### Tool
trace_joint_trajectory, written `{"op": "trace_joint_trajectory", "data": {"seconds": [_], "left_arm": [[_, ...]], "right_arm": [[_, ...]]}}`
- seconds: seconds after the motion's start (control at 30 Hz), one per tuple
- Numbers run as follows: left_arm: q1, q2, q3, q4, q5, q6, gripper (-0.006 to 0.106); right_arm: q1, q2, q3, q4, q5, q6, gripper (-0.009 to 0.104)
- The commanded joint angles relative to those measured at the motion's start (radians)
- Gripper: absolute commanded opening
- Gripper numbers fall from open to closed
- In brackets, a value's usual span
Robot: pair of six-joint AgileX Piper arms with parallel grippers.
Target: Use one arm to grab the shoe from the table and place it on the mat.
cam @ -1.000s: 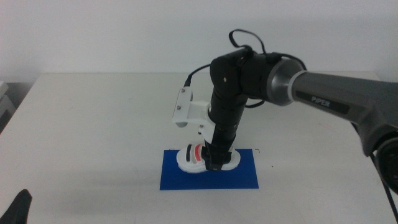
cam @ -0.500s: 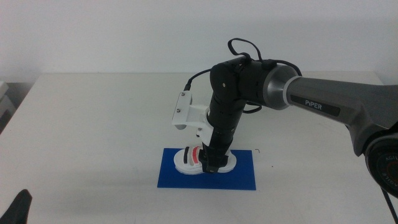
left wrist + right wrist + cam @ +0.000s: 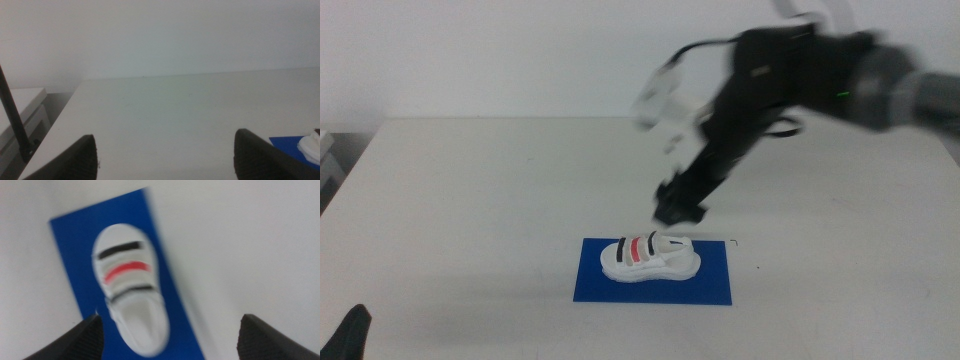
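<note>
White shoe (image 3: 650, 258) on blue mat (image 3: 715, 287), below open right tool (image 3: 678, 208)

A: Right arm (image 3: 800, 70) reaches in from three o'clock, elbow high, forearm slanting down toward seven o'clock, all motion-blurred.

B: And its right gripper (image 3: 680, 205)?

A: Hanging in the air, jaws spread wide, holding nothing.

B: The left gripper (image 3: 345, 335)?

A: Parked at seven o'clock, low, jaws apart too.
</note>
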Motion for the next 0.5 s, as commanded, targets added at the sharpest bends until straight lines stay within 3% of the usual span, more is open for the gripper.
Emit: {"op": "trace_joint_trajectory", "data": {"seconds": [0.0, 0.07, 0.47], "left_arm": [[-0.005, -0.013, 0.007, -0.01, -0.082, -0.005, 0.094], [-0.005, -0.013, 0.007, -0.01, -0.082, -0.005, 0.094], [-0.005, -0.013, 0.007, -0.01, -0.082, -0.005, 0.094]], "right_arm": [[-0.066, -0.176, 0.103, 0.057, -0.139, 0.043, 0.076], [-0.116, -0.28, 0.218, 0.079, -0.222, 0.073, 0.075], [-0.318, -0.878, 0.799, 0.064, -0.619, 0.368, 0.075]]}}
